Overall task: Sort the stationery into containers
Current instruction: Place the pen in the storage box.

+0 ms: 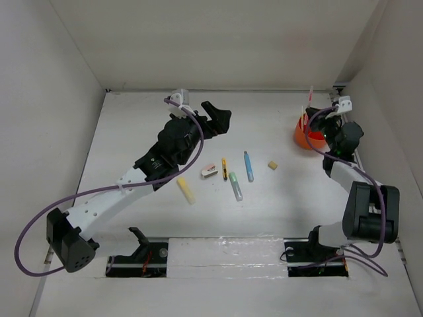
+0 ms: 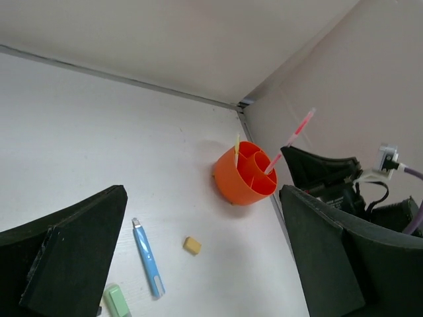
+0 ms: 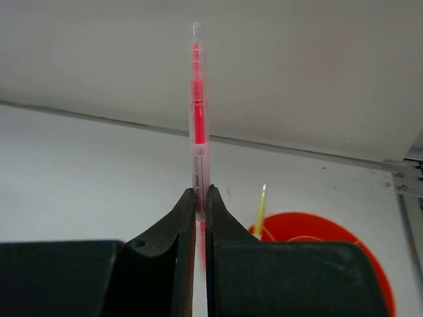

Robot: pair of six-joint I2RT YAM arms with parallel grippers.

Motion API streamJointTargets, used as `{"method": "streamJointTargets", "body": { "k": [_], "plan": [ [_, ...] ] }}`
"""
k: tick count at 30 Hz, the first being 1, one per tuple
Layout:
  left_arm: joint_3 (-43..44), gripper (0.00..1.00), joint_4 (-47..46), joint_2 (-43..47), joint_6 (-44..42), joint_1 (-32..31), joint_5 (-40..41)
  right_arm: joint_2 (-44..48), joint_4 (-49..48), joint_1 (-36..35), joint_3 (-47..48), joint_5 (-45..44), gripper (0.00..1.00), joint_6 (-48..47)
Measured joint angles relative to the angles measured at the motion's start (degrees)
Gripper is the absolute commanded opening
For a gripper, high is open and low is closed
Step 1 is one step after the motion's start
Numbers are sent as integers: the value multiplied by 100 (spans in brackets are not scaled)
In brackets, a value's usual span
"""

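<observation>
Two arms work over the white desk (image 1: 132,119). From its base at the near left corner, the left arm (image 1: 125,188) stretches diagonally toward the middle of the far side. Its wrist is bent, and the left fingers (image 1: 217,117) are spread wide apart above the desk and hold nothing. The right arm (image 1: 360,198) is folded at the right side, with its forearm going to the far right corner. There the right fingers (image 3: 190,211) are pressed together on one thin red pen (image 3: 197,119), gripping it at its lower part so that the pen stands upright above them.

One orange cup (image 1: 301,137) stands in the far right corner, just beside the right fingers, and it has dividers inside. One thin yellow stick (image 3: 261,205) stands in it. In the left wrist view the lower end of the red pen meets the mouth of the cup, but I cannot tell which compartment.

Six things lie on the desk between the arms, well apart from the cup. They are one yellow pen (image 1: 186,190), one white eraser (image 1: 209,172), one yellow-black pen (image 1: 225,168), one pale green pen (image 1: 235,187), one blue pen (image 1: 248,166) and one tan cube (image 1: 271,165). All of them lie nearer to the camera than the left fingers, and the fingers touch none of them
</observation>
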State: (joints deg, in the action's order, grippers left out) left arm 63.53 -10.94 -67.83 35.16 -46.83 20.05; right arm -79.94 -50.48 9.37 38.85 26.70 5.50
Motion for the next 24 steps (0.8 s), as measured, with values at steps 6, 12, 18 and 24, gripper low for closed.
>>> {"method": "streamJointTargets", "body": {
  "k": [6, 12, 18, 24],
  "plan": [
    [-136, 100, -114, -24, -46, 4, -356, -498, 50, 361, 448, 273, 0, -330],
    [-356, 100, -437, -24, -87, 4, -669, -970, 81, 678, 732, 487, 0, -404],
    [-385, 100, -540, -24, -129, 4, -837, -1504, 92, 745, 835, 695, 0, -247],
    [-385, 100, -658, -24, -133, 4, -933, -1823, 70, 745, 833, 890, 0, -9]
  ]
}}
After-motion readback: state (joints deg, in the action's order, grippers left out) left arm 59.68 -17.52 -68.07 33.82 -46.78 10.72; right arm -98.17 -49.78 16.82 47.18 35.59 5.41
